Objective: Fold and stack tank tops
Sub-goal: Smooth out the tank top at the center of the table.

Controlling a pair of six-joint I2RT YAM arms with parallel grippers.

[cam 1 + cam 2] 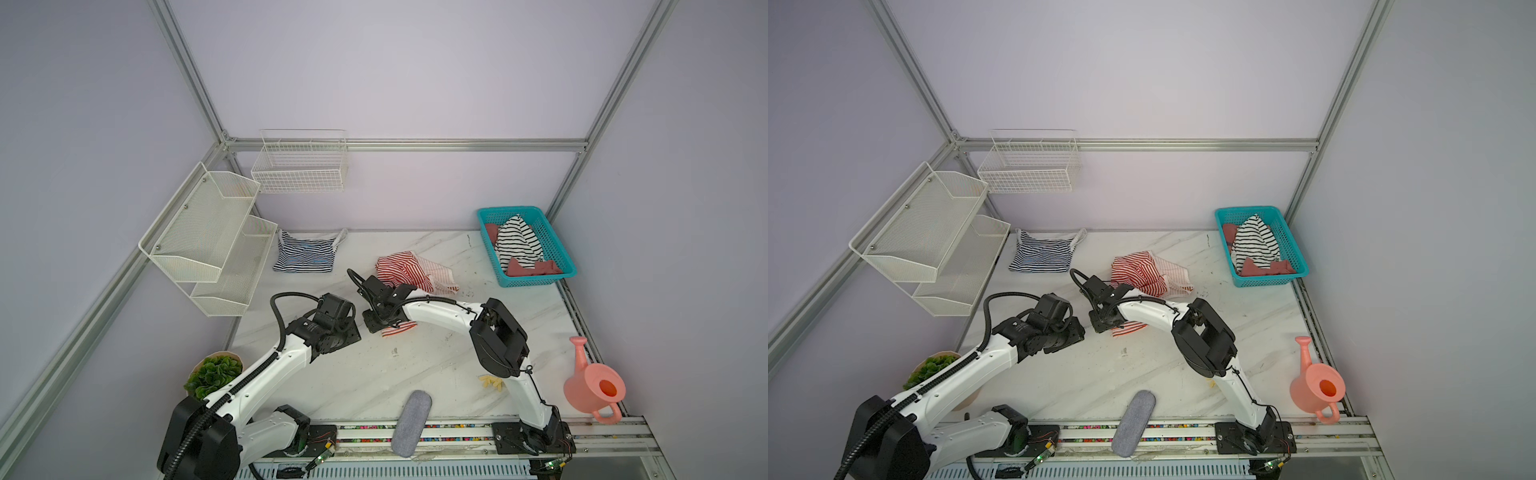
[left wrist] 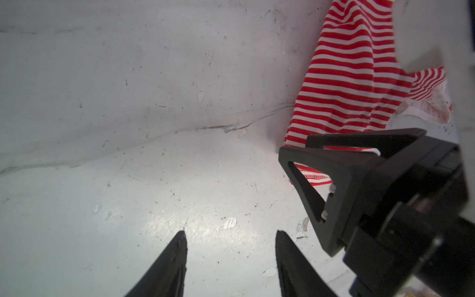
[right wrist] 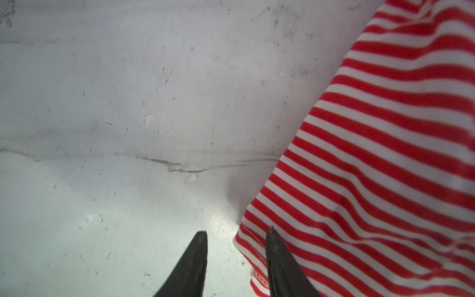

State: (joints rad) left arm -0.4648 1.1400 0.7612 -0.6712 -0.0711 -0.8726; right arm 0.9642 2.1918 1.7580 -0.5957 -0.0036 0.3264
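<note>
The red-and-white tank top (image 1: 407, 270) (image 1: 1142, 270) lies crumpled mid-table, and one corner (image 1: 397, 330) of it reaches out under my right arm. My right gripper (image 3: 237, 230) (image 1: 376, 322) stands low over that corner. Its jaws are open, with the cloth's hem (image 3: 257, 257) partly between them and one finger over the stripes. My left gripper (image 2: 230, 232) (image 1: 353, 332) hangs open just left of it above bare marble, holding nothing. The navy-and-white tank top (image 1: 305, 255) (image 1: 1042, 257) lies flat at the back left.
A teal basket (image 1: 536, 282) at the back right holds a black-and-white striped cloth and dark red cloths. A pink watering can (image 1: 594, 386) stands front right, a grey felt case (image 1: 411, 424) on the front edge, a potted plant (image 1: 214, 374) front left. White mesh shelves (image 1: 208, 237) line the left wall.
</note>
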